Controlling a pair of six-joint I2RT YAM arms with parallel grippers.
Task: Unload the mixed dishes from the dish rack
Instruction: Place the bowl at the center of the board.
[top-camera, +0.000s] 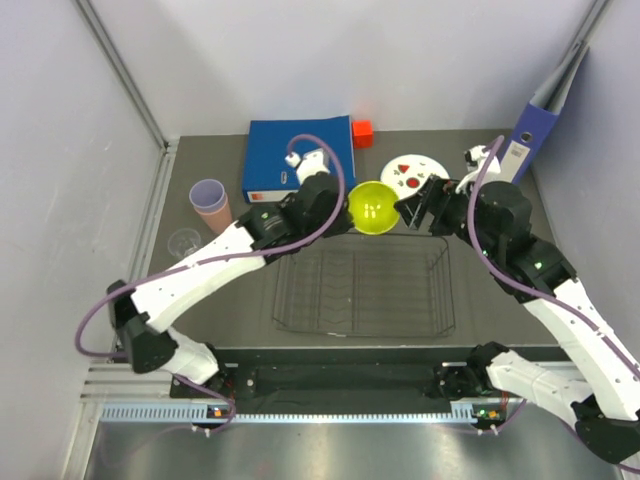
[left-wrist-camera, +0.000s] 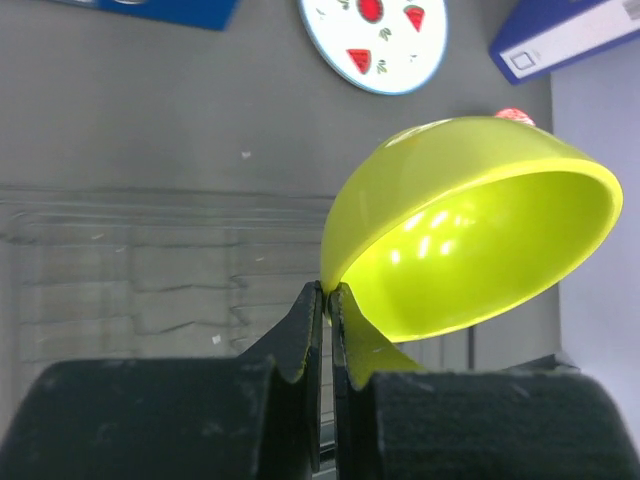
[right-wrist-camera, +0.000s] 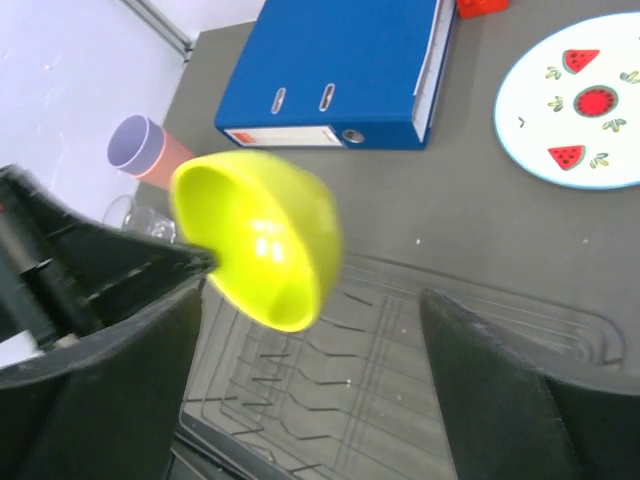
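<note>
My left gripper (top-camera: 347, 214) is shut on the rim of the lime-yellow bowl (top-camera: 371, 208) and holds it tilted above the far edge of the dark wire dish rack (top-camera: 360, 290). The left wrist view shows the jaws (left-wrist-camera: 328, 292) pinching the bowl (left-wrist-camera: 470, 230). My right gripper (top-camera: 413, 213) is open just right of the bowl, which hangs between its fingers in the right wrist view (right-wrist-camera: 260, 235). The white plate with red marks (top-camera: 414, 173) lies behind the rack. The lilac and salmon cups (top-camera: 211, 203) and the clear tumbler (top-camera: 185, 243) stand at the left. The brown-blue bowl is out of view.
A blue binder (top-camera: 298, 157) lies flat at the back, with a small orange-red cube (top-camera: 362, 131) beside it. A second blue binder (top-camera: 545, 100) leans against the right wall. Grey walls close in the table on both sides.
</note>
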